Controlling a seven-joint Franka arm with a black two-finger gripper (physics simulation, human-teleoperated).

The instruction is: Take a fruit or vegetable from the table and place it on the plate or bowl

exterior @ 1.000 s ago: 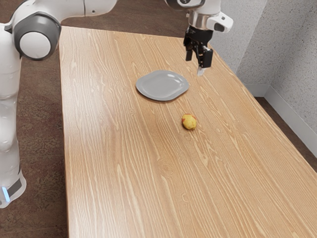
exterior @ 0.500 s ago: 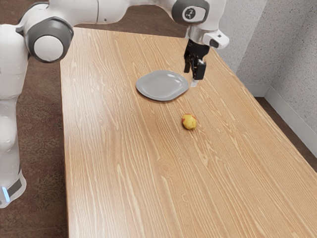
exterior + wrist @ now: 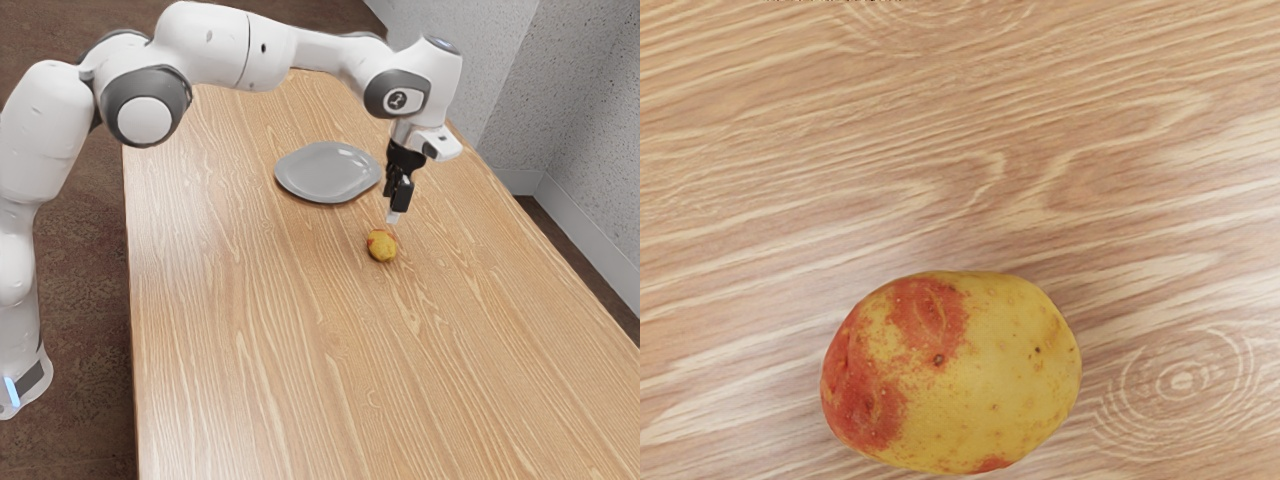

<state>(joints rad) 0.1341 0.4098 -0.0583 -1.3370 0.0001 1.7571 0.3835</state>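
Yellow-red potato on wooden table

One wooden table, counted once. One grey plate, a single dish. One potato, yellow with red blotches, a single piece of produce. One white robot arm, carrying one black gripper. Two grey speckled wall faces meeting at a corner, with one pale skirting board along their foot.

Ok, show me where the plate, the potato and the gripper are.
plate (image 3: 328, 172), exterior view, on its bare middle.
potato (image 3: 950, 372), wrist view, on the middle of its yellow and red skin.
gripper (image 3: 394, 212), exterior view, on its lower end, just above the potato.
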